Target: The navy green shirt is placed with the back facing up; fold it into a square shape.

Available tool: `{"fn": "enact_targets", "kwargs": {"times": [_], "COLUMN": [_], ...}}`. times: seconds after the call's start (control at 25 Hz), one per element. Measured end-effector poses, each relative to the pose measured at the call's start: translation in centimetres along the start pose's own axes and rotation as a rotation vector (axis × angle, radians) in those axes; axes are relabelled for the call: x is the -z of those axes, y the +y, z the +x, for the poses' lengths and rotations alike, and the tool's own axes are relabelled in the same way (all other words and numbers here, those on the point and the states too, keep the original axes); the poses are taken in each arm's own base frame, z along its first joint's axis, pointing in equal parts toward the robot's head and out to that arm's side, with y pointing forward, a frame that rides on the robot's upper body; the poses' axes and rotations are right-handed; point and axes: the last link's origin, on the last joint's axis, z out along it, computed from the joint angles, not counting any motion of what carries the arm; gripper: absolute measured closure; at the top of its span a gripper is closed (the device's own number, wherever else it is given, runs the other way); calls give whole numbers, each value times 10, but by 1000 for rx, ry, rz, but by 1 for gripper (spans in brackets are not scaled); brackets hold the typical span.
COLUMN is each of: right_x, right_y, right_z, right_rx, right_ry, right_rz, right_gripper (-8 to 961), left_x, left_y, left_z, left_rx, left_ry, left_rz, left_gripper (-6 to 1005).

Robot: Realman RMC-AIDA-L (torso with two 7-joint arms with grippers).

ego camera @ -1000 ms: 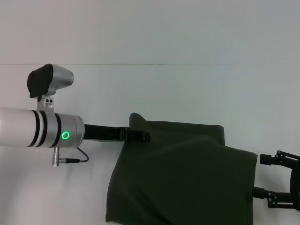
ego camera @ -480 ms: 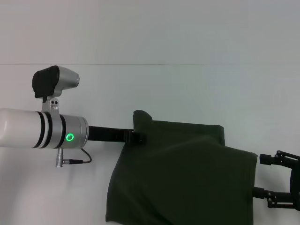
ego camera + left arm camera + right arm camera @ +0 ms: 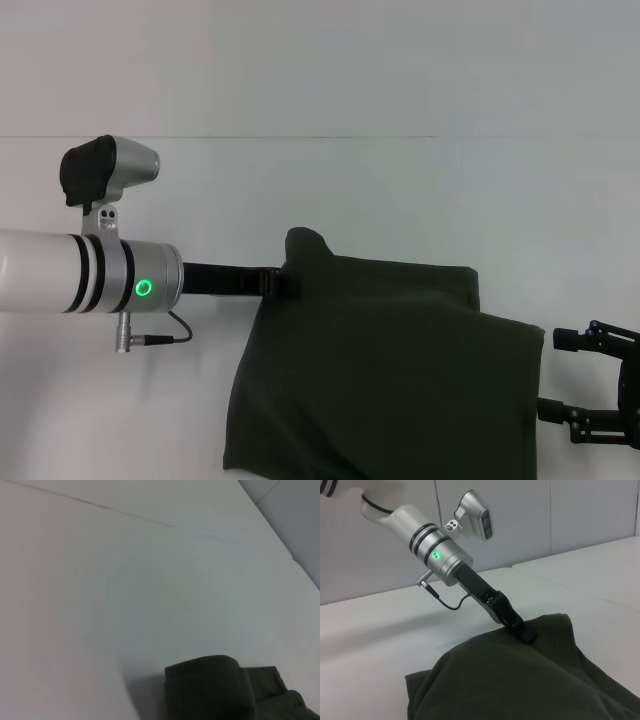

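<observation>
The navy green shirt [image 3: 390,370] lies bunched on the white table [image 3: 400,190], plain side up. Its far left corner is raised in a small peak. My left gripper [image 3: 284,284] reaches in from the left at that corner, and its tip lies on top of the cloth. In the right wrist view the left gripper [image 3: 526,634] is pressed into a crease of the shirt [image 3: 520,680] and looks shut on the fabric. A raised fold of the shirt [image 3: 215,685] shows in the left wrist view. My right gripper [image 3: 549,373] stands open just off the shirt's right edge.
A thin seam [image 3: 220,137] runs across the white table behind the shirt. Bare tabletop surrounds the shirt at the back and left. A grey panelled wall [image 3: 545,525] stands beyond the table in the right wrist view.
The left arm shifted right, then back left. Its black tip, earlier lying visibly over the shirt's corner, is still on top of the cloth. The right gripper has not moved.
</observation>
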Motion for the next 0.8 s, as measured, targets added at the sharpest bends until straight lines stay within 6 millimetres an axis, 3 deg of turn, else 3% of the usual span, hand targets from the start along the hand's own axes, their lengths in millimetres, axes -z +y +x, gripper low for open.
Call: {"fn": "enact_targets", "kwargs": {"times": [0.48, 0.8], "right_x": [-3, -5], "right_y": [1, 0], "right_z": [-1, -2], "right_rx": [1, 4], "right_ry": [-4, -7], "right_rz": [-4, -7], "right_gripper": [33, 32], "left_x": [11, 29], "left_y": [-12, -38], "left_z": [4, 0], "left_rx": [73, 165], "left_ry": [74, 162], "left_rz": [14, 81], "left_gripper": [942, 943]}}
